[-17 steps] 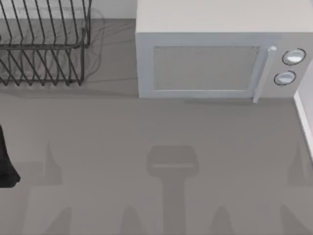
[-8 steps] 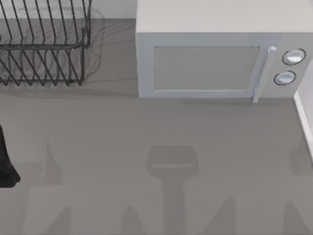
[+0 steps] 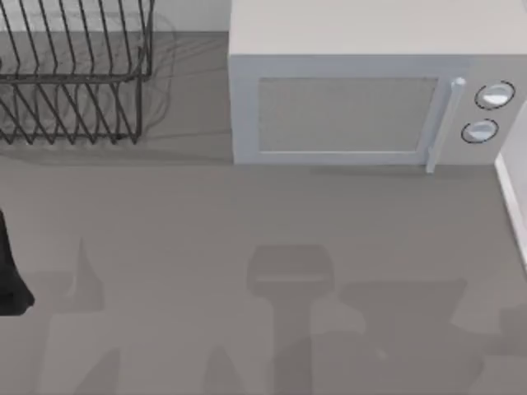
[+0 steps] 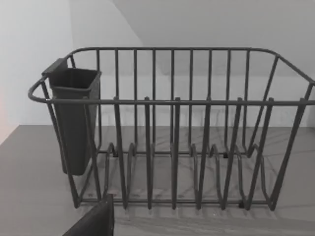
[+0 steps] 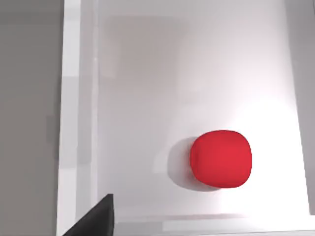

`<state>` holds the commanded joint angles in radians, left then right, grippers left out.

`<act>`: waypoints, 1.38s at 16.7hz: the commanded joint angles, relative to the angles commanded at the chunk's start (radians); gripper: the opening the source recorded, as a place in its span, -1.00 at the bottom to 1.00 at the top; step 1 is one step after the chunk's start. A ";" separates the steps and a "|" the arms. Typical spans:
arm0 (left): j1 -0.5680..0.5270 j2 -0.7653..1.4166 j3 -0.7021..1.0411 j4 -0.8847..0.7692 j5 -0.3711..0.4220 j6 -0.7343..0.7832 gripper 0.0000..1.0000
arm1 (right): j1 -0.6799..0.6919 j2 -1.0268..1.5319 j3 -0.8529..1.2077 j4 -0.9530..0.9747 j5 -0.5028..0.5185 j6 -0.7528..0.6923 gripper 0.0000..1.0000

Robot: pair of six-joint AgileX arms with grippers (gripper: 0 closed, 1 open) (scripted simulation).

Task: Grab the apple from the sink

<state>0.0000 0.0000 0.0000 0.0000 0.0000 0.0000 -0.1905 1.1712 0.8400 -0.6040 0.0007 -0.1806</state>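
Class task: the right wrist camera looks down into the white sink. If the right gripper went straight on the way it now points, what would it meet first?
Probably the white sink floor, beside the apple, which lies off the view's centre. Depth is unclear, so this is a guess.

bg: grey countertop (image 3: pixel 165 230) | white microwave (image 3: pixel 362 90) at back | wire dish rack (image 3: pixel 70 74) back-left | pale wall
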 joint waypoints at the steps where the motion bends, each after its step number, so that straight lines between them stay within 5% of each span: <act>1: 0.000 0.000 0.000 0.000 0.000 0.000 1.00 | -0.015 0.103 0.068 -0.049 0.000 -0.015 1.00; 10: 0.000 0.000 0.000 0.000 0.000 0.000 1.00 | -0.112 0.744 0.495 -0.356 0.000 -0.106 1.00; 18: 0.000 0.000 0.000 0.000 0.000 0.000 1.00 | -0.113 0.782 0.519 -0.371 0.001 -0.111 1.00; 23: 0.000 0.000 0.000 0.000 0.000 0.000 1.00 | -0.115 0.893 0.462 -0.210 0.001 -0.110 1.00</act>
<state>0.0000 0.0000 0.0000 0.0000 0.0000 0.0000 -0.3055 2.0643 1.3020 -0.8142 0.0022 -0.2909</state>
